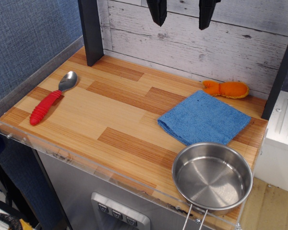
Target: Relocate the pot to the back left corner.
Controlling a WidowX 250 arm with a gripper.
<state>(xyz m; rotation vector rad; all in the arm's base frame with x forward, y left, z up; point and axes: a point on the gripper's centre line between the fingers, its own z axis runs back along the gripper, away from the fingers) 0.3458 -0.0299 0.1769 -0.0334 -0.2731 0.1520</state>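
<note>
At the lower right of the frame we see the pot (212, 177) sitting upright and empty on the tabletop's (120, 115) near edge, its wire handle (194, 216) hanging past the rim. Our gripper (181, 13) hangs at the top of the frame, fingers spread apart and holding nothing, well apart from the pot. We judge the risks as a slip on the shiny, thin steel wall, or a nudge tipping it off that edge. Carrying it toward the back left corner (93, 60), upper left, we could snag the blue cloth (204, 118) or the spoon (52, 97).
</note>
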